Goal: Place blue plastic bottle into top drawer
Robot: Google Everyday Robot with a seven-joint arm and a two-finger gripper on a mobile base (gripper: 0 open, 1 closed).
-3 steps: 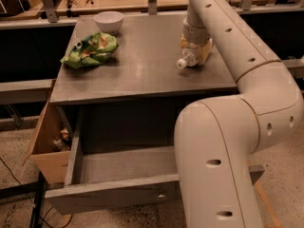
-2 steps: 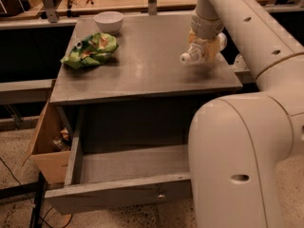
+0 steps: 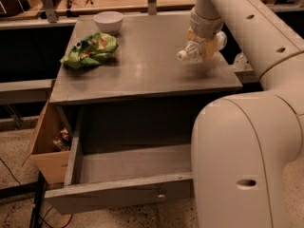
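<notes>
Arm: very big and pale, it fills the right side of the view. A thick rounded part is low in front, and from it a long link goes up and back along the right edge. The last link comes straight down from the top edge over the right rear part of the cabinet top.
Cabinet: grey, with a flat top. The arm's low part covers its front right corner and the right end of the drawer.
Drawer: the top one, pulled out toward the camera. What shows of its inside is bare grey floor. A small knob sits on the front panel.
Box: brown cardboard, it stands on the floor just beside the cabinet's left side and the drawer's left wall. Small things lie inside, I cannot tell what.
Bag: green and crumpled, it lies on the left part of the top, well apart from the gripper.
Gripper: at the end of the last link, over the right rear of the top, clamped across the bottle.
Bottle: held lying on its side, white cap to the left. It is slightly above the top, not in the drawer.
Bowl: white, at the rear left of the top, near the bag.
</notes>
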